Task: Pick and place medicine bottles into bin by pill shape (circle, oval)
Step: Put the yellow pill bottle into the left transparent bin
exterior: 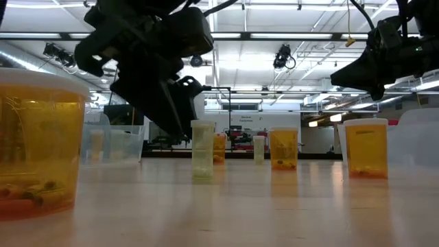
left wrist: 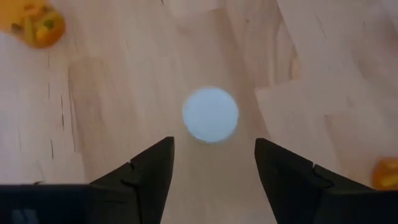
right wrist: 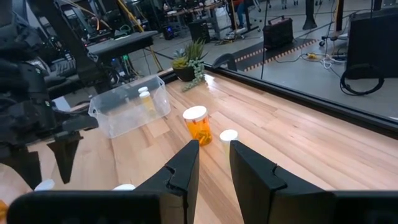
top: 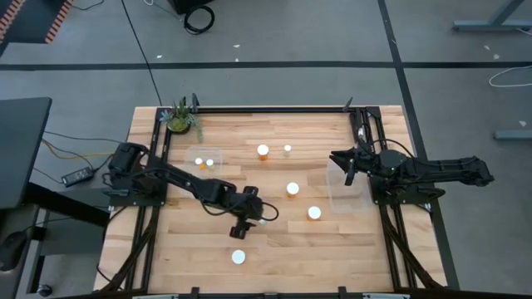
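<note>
Nearest the front edge of the wooden table (top: 183,249), an amber medicine bottle (top: 238,257) with a white cap is seen standing alone and upright.

Just behind it the left gripper (top: 243,227) is held low over the middle of the table. Its fingers (left wrist: 149,168) are spread apart and nothing is clamped between them. A white round cap (left wrist: 210,114) is seen from above just ahead of the fingertips. In the low view a pale bottle (exterior: 202,151) is shown upright on the wood just beside this gripper.

Further back and toward the right side, two white-capped bottles (top: 314,213) (top: 293,189) are set apart from each other on bare wood. Beside them a clear bin (top: 349,193) is placed near the right edge. The right gripper (top: 347,166) is held above the far end of that bin. Its fingers (right wrist: 186,165) are slightly parted, and nothing is gripped.

Across the table, a second clear bin (top: 218,155) is found toward the left side, and two small bottles (top: 204,163) are contained in it. Past the table's middle, an amber bottle (top: 263,150) and a smaller bottle (top: 288,149) are stood near each other.

At the far left corner a green potted plant (top: 180,119) is placed.
</note>
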### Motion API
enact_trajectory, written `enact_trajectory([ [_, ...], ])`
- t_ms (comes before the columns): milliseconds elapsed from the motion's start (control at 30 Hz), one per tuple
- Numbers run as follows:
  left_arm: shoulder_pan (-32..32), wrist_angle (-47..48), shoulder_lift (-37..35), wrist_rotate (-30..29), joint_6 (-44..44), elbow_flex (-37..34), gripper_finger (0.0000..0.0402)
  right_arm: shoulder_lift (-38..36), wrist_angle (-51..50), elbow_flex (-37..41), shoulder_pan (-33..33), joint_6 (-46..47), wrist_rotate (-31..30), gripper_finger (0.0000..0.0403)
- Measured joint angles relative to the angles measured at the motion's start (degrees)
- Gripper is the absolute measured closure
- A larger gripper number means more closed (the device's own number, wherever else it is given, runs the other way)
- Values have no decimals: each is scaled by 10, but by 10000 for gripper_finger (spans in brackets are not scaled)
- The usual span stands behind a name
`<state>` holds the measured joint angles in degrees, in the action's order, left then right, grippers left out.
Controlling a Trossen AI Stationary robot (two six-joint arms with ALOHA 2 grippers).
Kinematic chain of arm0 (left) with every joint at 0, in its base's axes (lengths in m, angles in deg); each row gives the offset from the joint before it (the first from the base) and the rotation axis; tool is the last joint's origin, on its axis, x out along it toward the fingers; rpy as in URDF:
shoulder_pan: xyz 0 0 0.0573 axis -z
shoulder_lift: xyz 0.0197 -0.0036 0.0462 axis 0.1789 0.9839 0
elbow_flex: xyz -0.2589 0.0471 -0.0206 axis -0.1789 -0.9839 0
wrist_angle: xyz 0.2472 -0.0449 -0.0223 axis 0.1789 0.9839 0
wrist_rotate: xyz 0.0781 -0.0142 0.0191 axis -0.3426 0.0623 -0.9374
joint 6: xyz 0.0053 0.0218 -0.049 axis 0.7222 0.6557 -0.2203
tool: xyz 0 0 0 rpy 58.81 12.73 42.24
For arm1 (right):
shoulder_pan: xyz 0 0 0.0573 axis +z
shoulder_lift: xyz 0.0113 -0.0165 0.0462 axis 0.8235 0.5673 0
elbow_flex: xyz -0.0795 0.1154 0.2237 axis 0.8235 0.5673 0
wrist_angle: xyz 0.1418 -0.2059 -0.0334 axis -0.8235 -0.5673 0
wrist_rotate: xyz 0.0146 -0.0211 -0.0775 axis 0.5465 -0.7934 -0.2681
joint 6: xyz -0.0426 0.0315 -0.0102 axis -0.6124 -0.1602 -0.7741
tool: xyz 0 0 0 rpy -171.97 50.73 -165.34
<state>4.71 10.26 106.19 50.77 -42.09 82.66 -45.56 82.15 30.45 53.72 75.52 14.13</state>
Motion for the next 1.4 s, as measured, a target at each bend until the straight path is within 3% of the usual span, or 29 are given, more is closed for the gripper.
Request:
enact_trajectory([
  [233, 0, -58, 10, -4, 30, 0, 183, 0, 0, 0, 0, 0, 0, 306],
  [800, -1, -64, 14, -4, 28, 0, 265, 0, 0, 0, 0, 0, 0, 306],
  [967, -1, -61, 4, -3, -8, 0, 272, 0, 0, 0, 0, 0, 0, 306],
  [1133, 3, -31, -26, -3, -37, 0, 259, 0, 0, 0, 0, 0, 0, 306],
  [1400, 2, 59, -78, -10, -43, 0, 273, 0, 0, 0, 0, 0, 0, 306],
])
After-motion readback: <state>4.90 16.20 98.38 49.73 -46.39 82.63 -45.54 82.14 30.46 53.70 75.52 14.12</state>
